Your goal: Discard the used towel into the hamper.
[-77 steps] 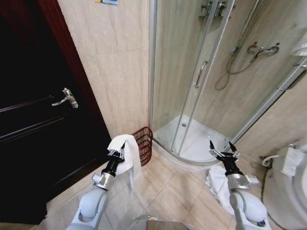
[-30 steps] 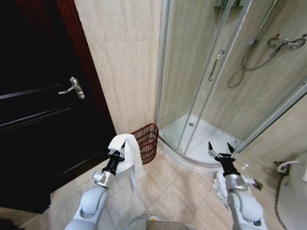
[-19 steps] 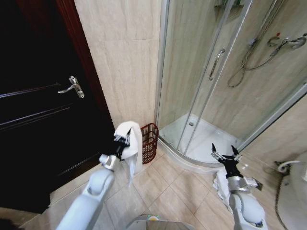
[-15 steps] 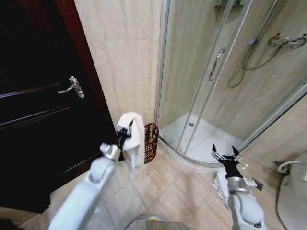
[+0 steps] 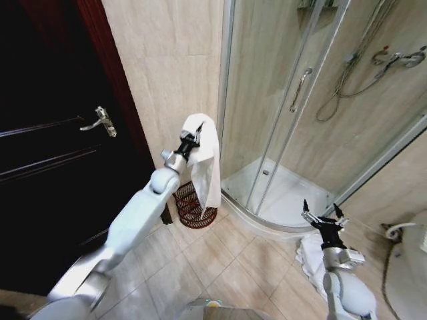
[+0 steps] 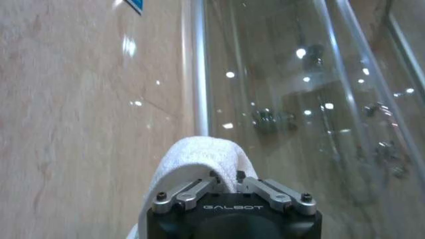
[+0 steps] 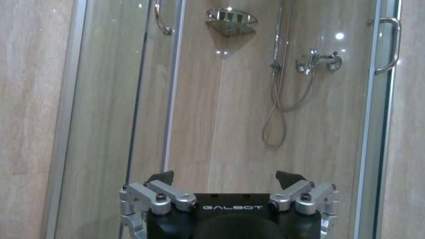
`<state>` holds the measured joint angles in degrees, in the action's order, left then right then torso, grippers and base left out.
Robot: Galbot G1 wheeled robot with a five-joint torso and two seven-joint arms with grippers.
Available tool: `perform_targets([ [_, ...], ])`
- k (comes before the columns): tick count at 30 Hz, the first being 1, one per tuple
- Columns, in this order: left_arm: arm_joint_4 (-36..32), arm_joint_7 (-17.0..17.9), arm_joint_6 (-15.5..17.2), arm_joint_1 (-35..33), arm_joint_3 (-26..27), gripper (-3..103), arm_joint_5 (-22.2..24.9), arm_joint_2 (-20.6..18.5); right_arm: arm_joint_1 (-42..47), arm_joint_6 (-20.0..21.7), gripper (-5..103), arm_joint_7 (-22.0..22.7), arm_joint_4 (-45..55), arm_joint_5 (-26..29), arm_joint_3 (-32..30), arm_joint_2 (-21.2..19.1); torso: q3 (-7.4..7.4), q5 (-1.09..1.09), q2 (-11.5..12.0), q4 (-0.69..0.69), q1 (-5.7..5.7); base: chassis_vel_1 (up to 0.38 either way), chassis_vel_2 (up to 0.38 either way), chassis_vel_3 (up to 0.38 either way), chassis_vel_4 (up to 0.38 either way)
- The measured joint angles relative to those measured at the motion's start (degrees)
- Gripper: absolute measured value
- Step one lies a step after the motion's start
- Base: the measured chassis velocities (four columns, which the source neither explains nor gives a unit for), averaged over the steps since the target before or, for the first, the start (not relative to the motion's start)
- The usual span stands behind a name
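The white used towel (image 5: pixel 205 157) hangs from my left gripper (image 5: pixel 192 138), which is shut on its top fold with the arm stretched far forward and raised. The cloth drapes down directly above the hamper (image 5: pixel 191 206), a small reddish-brown wire basket on the floor in the corner between the wall and the shower. In the left wrist view the towel (image 6: pixel 199 157) bulges over the closed fingers (image 6: pixel 226 180), facing the tiled wall and glass. My right gripper (image 5: pixel 322 217) stays low at the right, open and holding nothing; the right wrist view shows its spread fingertips (image 7: pixel 224 178).
A dark wooden door (image 5: pixel 47 153) with a metal handle stands at the left. The curved glass shower enclosure (image 5: pixel 287 120) and its white tray (image 5: pixel 277 197) fill the right. Another white cloth (image 5: pixel 307 257) lies on the floor by my right arm. Beige floor tiles (image 5: pixel 220 267) stretch in front.
My left arm has reached forward and up, carrying the towel from beside the hamper to above it. The right gripper has barely moved.
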<state>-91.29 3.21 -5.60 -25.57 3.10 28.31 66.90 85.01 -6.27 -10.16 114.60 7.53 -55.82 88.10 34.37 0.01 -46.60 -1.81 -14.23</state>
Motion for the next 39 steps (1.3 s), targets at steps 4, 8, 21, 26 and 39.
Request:
perform_targets([
  [4, 3.10, -0.01, -0.37, 3.07, 0.50, 3, -1.37, 1.04, -0.18, 0.16, 100, 0.00, 0.42, -1.03, 0.85, 0.87, 0.02, 0.00, -0.03, -0.02, -0.01, 0.000, 0.000, 0.000, 0.000],
  [8, 8.54, -0.96, -2.11, 5.97, 1.29, 3, -4.30, 2.70, 0.14, 0.03, 100, -0.03, 0.32, -1.39, 1.32, 0.85, 0.03, 0.00, -0.08, -0.01, -0.03, 0.000, 0.000, 0.000, 0.000],
  [21, 11.36, -5.10, 6.68, -2.39, -1.08, 3, -11.16, 2.26, 1.04, -1.51, 100, 0.05, -1.19, 0.23, 1.02, -0.15, 0.06, -0.01, -0.14, -0.02, -0.04, 0.000, 0.000, 0.000, 0.000],
  [26, 14.99, -8.38, 8.98, -2.15, -3.15, 3, -14.55, 2.76, 1.19, -1.70, 100, 0.05, -1.24, 0.86, 0.99, -0.36, 0.08, 0.00, -0.15, 0.01, -0.06, 0.000, 0.000, 0.000, 0.000],
  [39, 40.13, -18.33, 6.21, 8.63, -10.98, 3, -21.14, 6.18, 1.72, -3.14, 100, 0.12, -3.52, 1.60, 0.85, -1.16, 0.10, 0.00, -0.18, 0.00, -0.08, 0.000, 0.000, 0.000, 0.000],
])
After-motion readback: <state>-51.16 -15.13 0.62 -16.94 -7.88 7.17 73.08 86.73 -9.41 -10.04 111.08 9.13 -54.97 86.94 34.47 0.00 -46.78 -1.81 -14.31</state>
